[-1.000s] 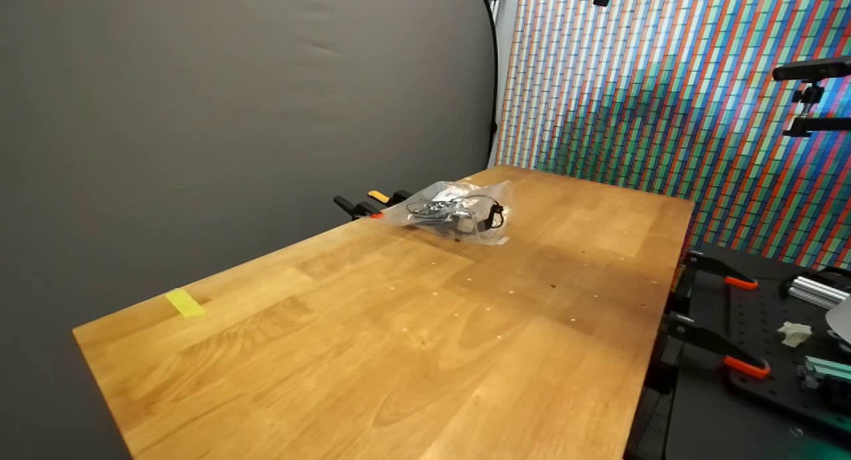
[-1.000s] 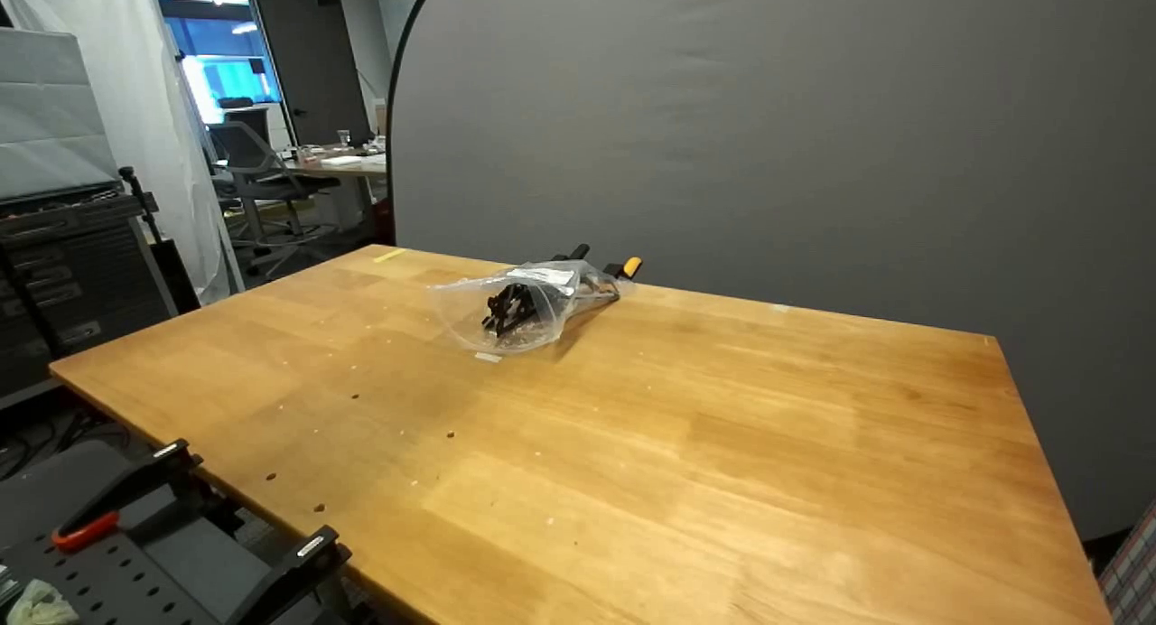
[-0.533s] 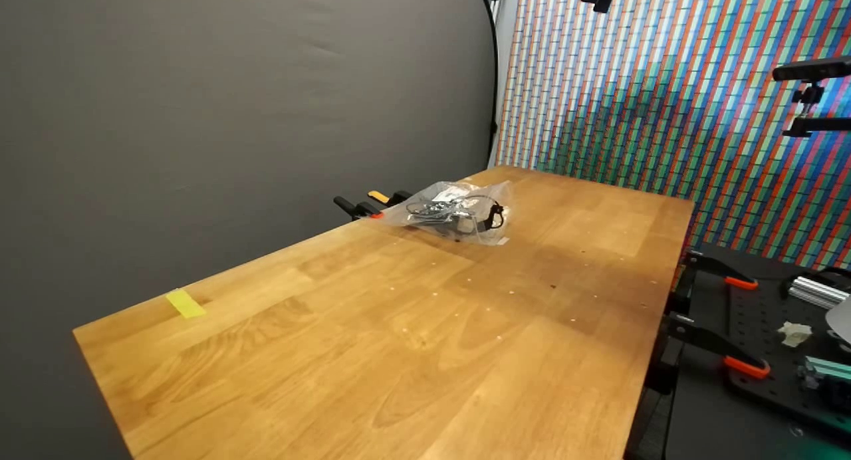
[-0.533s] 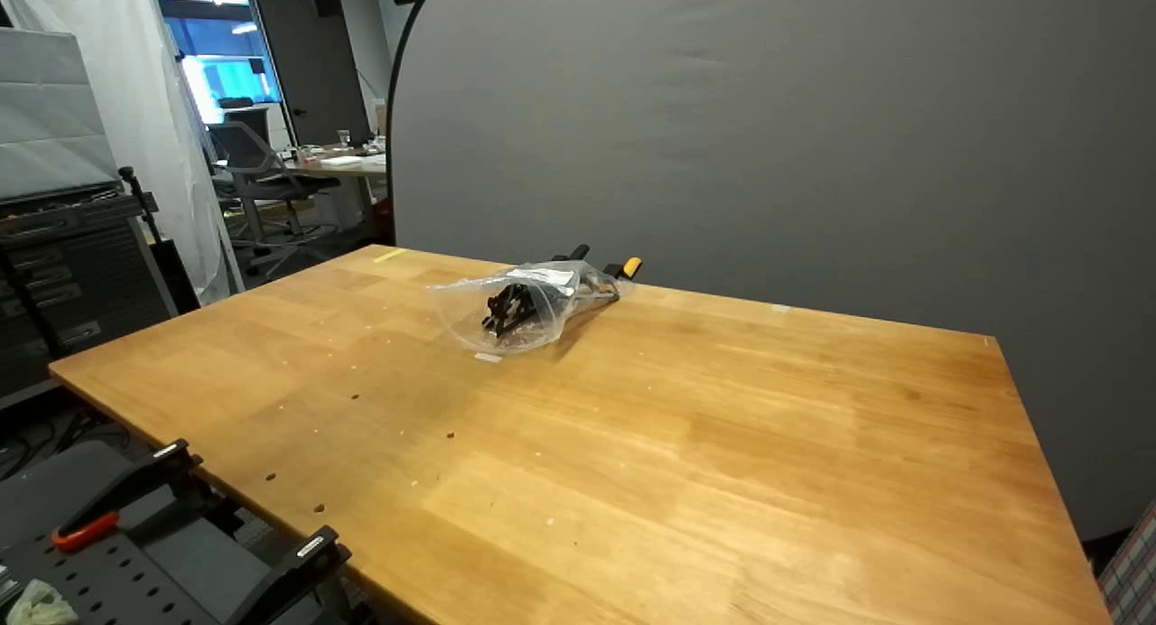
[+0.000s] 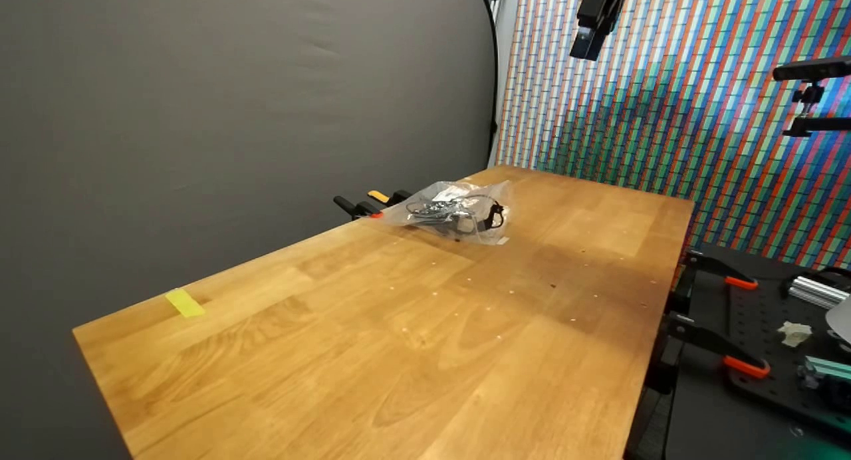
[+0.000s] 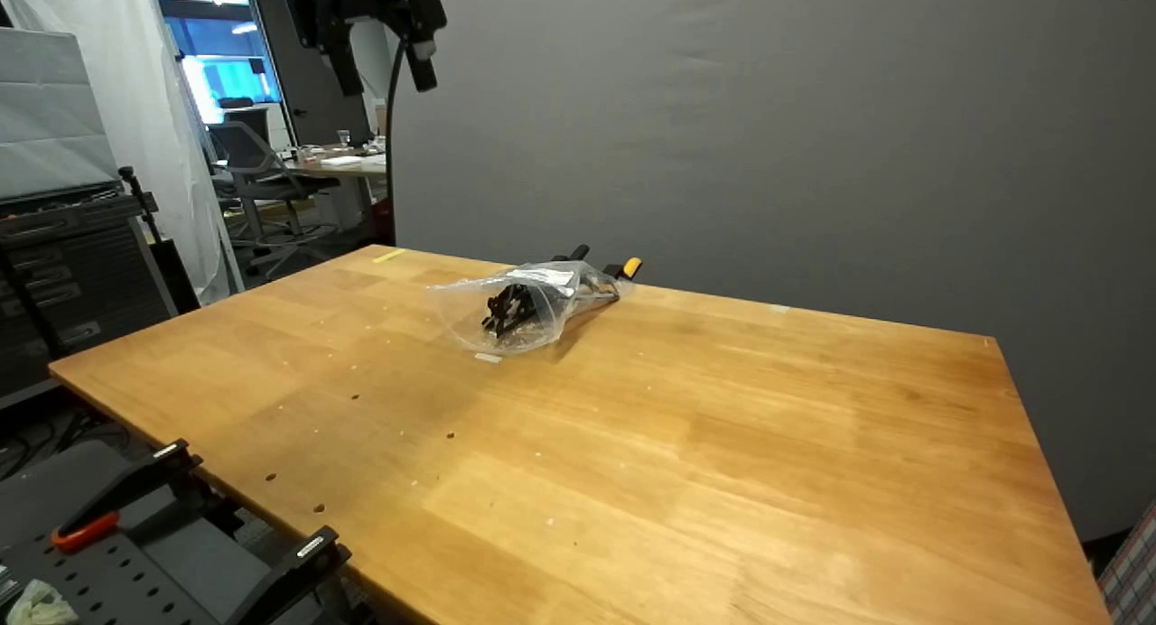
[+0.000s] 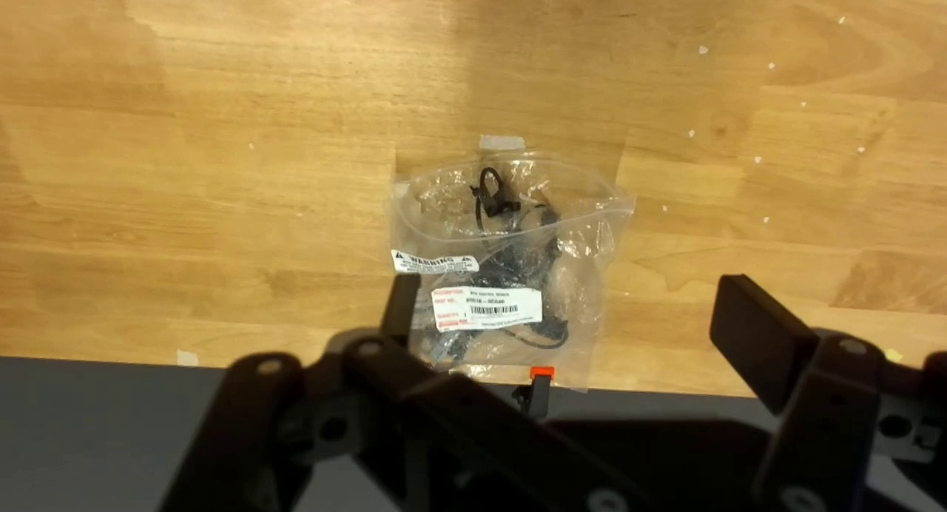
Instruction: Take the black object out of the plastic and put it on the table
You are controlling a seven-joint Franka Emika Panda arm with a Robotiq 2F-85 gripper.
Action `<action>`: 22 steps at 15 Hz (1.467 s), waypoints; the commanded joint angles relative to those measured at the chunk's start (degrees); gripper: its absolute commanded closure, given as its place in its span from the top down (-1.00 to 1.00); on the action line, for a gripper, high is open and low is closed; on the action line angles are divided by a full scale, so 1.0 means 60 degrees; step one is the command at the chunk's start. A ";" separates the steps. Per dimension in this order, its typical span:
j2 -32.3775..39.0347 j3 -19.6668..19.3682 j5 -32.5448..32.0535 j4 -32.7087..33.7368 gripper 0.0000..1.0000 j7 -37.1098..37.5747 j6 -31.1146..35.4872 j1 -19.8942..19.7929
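At the upper left of an exterior view, the gripper [image 6: 386, 79] is now showing clearly, where half a second ago only two dark ends were poking in at the top; it is evidently coming down. Its jaws are standing wide apart with nothing between them, well above the table [image 6: 722, 480]. The reach is probably just beginning; nothing is coming out yet. To the right, the clear plastic bag [image 6: 553, 313] is lying unmoved at the far edge, its mouth facing left and near and seemingly gaping. Inside it, close to that mouth, the black object [image 6: 510, 309] is sitting: the wrist view is showing a small looped piece, with more dark parts tangling behind, partly hiding under a white label [image 7: 487, 308]. Farther right, a yellow-tipped clamp [image 6: 627, 268] is poking up just beside the bag.
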 commanded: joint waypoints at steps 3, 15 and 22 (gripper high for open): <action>0.1039 -0.0149 -0.0270 -0.0547 1.00 -0.0151 0.0828 -0.0112; 0.4649 -0.0120 -0.0003 -0.0575 1.00 -0.0088 0.3582 -0.0172; 0.6631 0.0055 -0.0115 -0.0418 1.00 -0.0113 0.6106 -0.0269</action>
